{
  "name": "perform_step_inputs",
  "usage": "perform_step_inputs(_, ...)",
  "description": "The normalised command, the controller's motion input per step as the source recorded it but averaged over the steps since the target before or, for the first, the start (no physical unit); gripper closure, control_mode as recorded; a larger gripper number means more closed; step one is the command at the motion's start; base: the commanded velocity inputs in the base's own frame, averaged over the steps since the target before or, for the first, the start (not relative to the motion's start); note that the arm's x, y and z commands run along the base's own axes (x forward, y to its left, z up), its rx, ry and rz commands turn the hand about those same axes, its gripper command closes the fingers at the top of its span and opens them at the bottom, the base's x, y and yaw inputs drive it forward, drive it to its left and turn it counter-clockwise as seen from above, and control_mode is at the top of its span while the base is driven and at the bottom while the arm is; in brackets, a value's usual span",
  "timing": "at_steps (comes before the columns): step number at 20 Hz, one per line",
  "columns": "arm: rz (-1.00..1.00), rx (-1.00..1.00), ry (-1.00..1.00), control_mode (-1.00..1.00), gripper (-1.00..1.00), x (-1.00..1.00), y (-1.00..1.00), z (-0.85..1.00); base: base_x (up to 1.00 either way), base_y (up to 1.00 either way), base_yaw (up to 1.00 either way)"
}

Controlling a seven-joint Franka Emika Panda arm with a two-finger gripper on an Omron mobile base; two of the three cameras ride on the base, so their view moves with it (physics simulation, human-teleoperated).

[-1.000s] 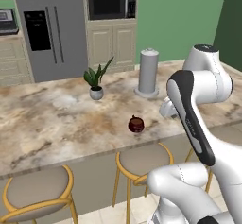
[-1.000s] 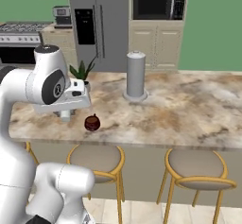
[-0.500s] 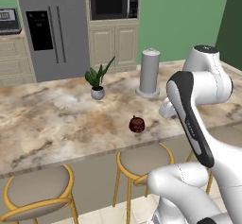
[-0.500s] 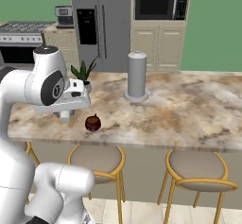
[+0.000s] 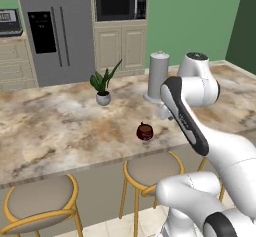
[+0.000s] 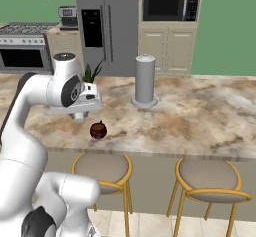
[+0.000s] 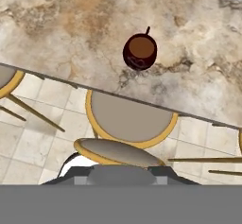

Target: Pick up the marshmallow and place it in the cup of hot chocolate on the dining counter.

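Observation:
The cup of hot chocolate (image 5: 145, 131) (image 6: 98, 130) is a squat dark red cup standing near the front edge of the dining counter (image 5: 60, 131) (image 6: 200, 121). In the hand view the cup (image 7: 140, 51) lies above centre with its brown contents showing, on the counter's stone top (image 7: 71, 20). My gripper (image 6: 79, 116) (image 5: 164, 113) hangs above the counter, close beside the cup and slightly behind it. Its fingertips are too small and too hidden to read. The marshmallow is out of view.
A tall grey cylinder (image 5: 158, 76) (image 6: 145, 80) and a small potted plant (image 5: 103, 98) (image 6: 90, 73) stand farther back on the counter. Yellow-framed stools (image 5: 150, 168) (image 6: 102, 168) (image 7: 130, 119) line the front below the edge. The fridge and microwave are against the back wall.
The whole picture has shifted very slightly. The arm has moved closer to the cup; the cup and the other things keep their places.

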Motion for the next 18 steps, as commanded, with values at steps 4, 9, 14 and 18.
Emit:
perform_step_inputs(4, 0.00, 0.00, 0.00, -1.00, 1.00, 0.79, 0.08, -0.47, 0.00, 0.00, 0.00)
perform_step_inputs(9, 0.00, 0.00, 0.00, -1.00, 1.00, 0.38, 0.09, -0.37, 0.00, 0.00, 0.00)
perform_step_inputs(14, 0.00, -0.08, 0.03, -1.00, 1.00, 0.19, 0.00, -0.24, 0.00, 0.00, 0.00)
perform_step_inputs(18, 0.00, -0.10, 0.01, -1.00, 1.00, 0.45, 0.06, -0.37, 0.00, 0.00, 0.00)
